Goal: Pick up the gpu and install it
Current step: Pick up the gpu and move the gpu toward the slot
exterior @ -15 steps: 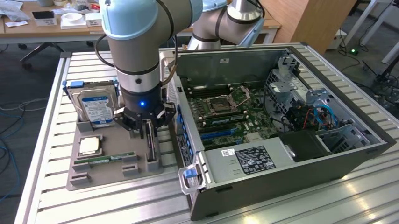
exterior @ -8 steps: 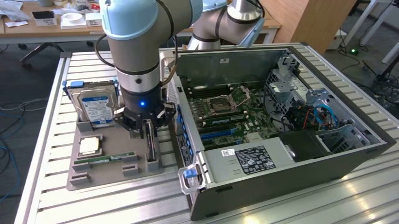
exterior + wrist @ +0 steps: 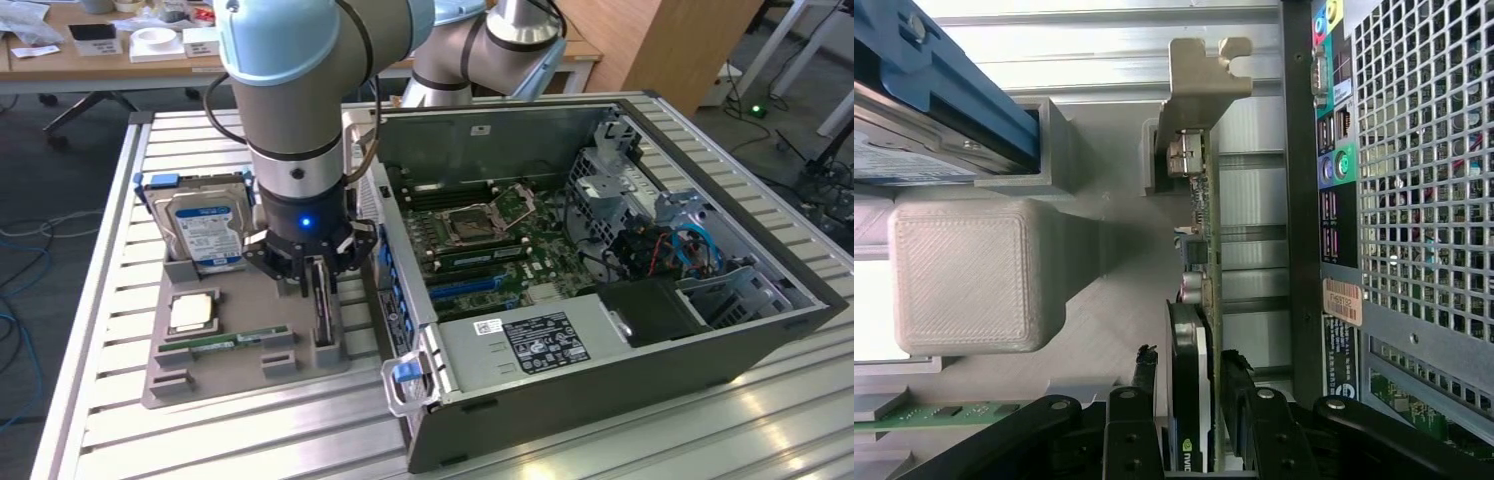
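- gpu: stands on edge in a slot of the grey tray, on the tray side nearest the computer case. It is seen edge-on, with a black shroud, a green board behind it and a bare metal bracket at the far end.
- Hidden: in the exterior view the arm covers one end of the card, leaving a dark sliver. In the wrist view the near end is cut off by the picture's edge. Its lower edge sits out of sight in the slot.
- Tray, other contents: a hard drive upright at the back in a blue-railed holder, a processor lying flat, and a RAM stick in a low slot.
- Case: lies on its side, open, at the exterior view's right of the tray. Inside are the motherboard and a labelled power supply. The wrist view shows its rear ports and mesh.
- End effector: straddles the gpu from above, close on both sides. Whether it is clamped on the card or merely beside it cannot be told.
- Desk: slatted aluminium, carrying the tray and the case.
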### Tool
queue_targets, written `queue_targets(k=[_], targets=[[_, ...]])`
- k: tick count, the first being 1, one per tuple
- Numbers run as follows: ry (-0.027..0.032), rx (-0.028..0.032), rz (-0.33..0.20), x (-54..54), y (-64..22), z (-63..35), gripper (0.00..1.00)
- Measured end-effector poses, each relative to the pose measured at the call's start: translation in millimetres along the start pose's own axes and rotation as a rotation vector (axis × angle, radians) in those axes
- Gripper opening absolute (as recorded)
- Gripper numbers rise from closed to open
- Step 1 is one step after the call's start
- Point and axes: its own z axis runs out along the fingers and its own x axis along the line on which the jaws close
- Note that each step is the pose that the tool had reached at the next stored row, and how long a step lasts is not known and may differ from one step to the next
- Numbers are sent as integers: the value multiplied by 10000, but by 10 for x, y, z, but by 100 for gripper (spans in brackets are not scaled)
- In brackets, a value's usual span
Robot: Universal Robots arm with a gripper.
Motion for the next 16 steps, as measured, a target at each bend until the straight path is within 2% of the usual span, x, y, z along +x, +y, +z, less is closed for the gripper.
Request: queue_targets(k=[12,14,16], targets=[[0,1,0,-1,0,0,39],[1,1,-1,-1,0,-1,37],[1,2,-1,-1,0,-1,27]])
